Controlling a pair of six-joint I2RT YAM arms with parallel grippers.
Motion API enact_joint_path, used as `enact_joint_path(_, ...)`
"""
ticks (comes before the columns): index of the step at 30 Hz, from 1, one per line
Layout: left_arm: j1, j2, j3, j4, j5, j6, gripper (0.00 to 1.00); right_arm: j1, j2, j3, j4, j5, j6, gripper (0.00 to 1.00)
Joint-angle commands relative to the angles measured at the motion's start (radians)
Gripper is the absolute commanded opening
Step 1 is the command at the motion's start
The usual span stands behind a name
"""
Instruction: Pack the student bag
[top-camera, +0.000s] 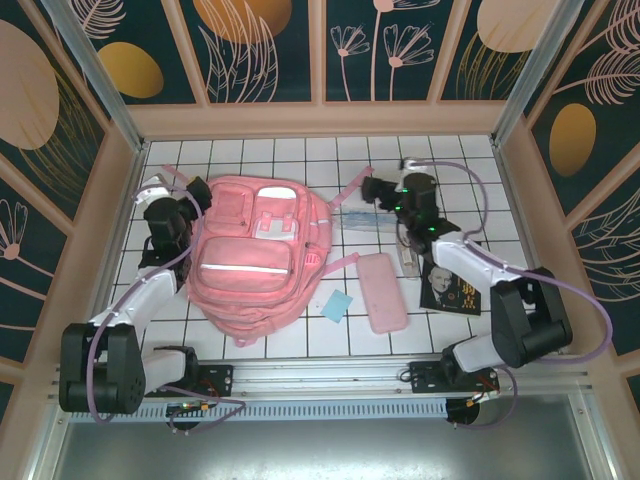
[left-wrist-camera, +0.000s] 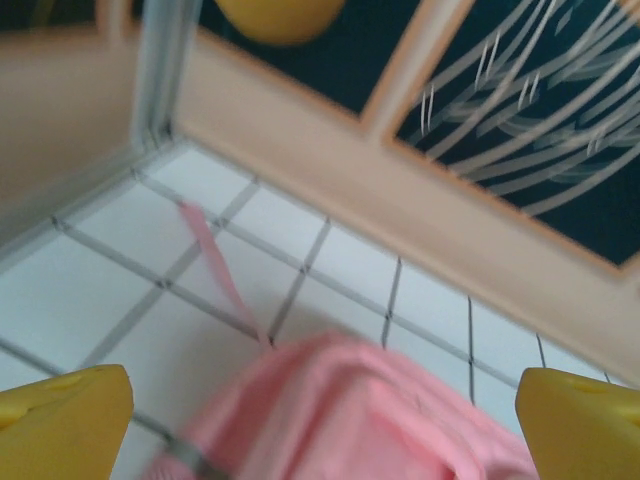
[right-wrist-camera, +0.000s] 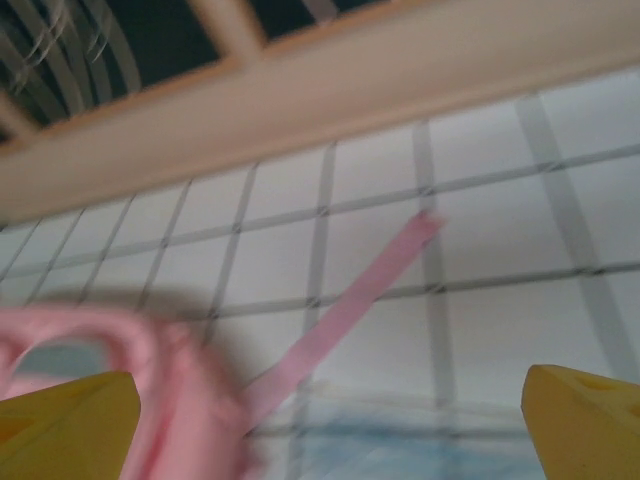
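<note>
The student bag (top-camera: 255, 260) lies flat on the white tiled surface (top-camera: 300, 345), its upper edge just under my left end effector (left-wrist-camera: 320, 430), whose yellow fingers (left-wrist-camera: 60, 420) stand wide apart, grasping nothing. My right end effector (right-wrist-camera: 320, 425) is released too, hovering over a loose pink strap (right-wrist-camera: 340, 310). Behind it, nearer my right base, lie a pink pencil case (top-camera: 381, 292), a blue card (top-camera: 337, 305) and a book (top-camera: 450, 285)

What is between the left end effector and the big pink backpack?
Nothing visible is in the way. The open left end effector sits right at the top end of the pink backpack, and the fabric shows between its fingers. A loose pink strap lies on the white tiles beyond, not in between.
</note>
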Motion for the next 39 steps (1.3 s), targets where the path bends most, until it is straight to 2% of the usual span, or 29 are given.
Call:
enact_joint_path(1, -0.005, -0.013, 0.043, -0.367, 0.169, -0.155, 0.98, 0.094, 0.102, 0.086, -0.24, -0.107, 0.161, 0.96)
enact_joint_path(4, -0.005, -0.066, 0.053, -0.561, 0.173, -0.156, 0.99, 0.177, 0.193, 0.147, -0.277, -0.189, 0.211, 0.94)
enact_joint_path(6, -0.005, -0.122, 0.048, -0.656, 0.145, -0.143, 0.99, 0.222, 0.242, 0.175, -0.302, -0.187, 0.254, 0.94)
enact_joint_path(9, -0.004, -0.199, 0.009, -0.714, 0.06, -0.12, 0.99, 0.249, 0.306, 0.168, -0.252, -0.248, 0.343, 0.94)
enact_joint_path(11, -0.005, -0.215, -0.022, -0.717, 0.044, -0.12, 0.99, 0.252, 0.355, 0.169, -0.184, -0.321, 0.381, 0.92)
enact_joint_path(14, -0.005, -0.181, -0.058, -0.705, 0.091, -0.144, 0.99, 0.252, 0.431, 0.225, -0.117, -0.381, 0.387, 0.86)
enact_joint_path(20, -0.006, -0.103, -0.111, -0.648, 0.233, -0.185, 0.99, 0.185, 0.579, 0.394, -0.042, -0.322, 0.391, 0.68)
enact_joint_path(25, -0.02, -0.111, -0.161, -0.54, 0.383, -0.287, 0.99, 0.112, 0.761, 0.637, 0.027, -0.391, 0.376, 0.61)
enact_joint_path(28, -0.1, -0.12, -0.192, -0.43, 0.429, -0.411, 0.99, 0.069, 0.855, 0.845, -0.078, -0.404, 0.334, 0.64)
enact_joint_path(32, -0.239, -0.082, -0.157, -0.323, 0.405, -0.518, 0.99, 0.03, 0.856, 0.973, -0.198, -0.382, 0.258, 0.71)
enact_joint_path(36, -0.356, 0.027, -0.08, -0.173, 0.394, -0.577, 0.99, 0.019, 0.753, 0.956, -0.342, -0.277, 0.142, 0.78)
enact_joint_path(39, -0.427, 0.154, 0.047, -0.119, 0.406, -0.56, 0.99, 0.019, 0.631, 0.844, -0.409, -0.205, 0.083, 0.81)
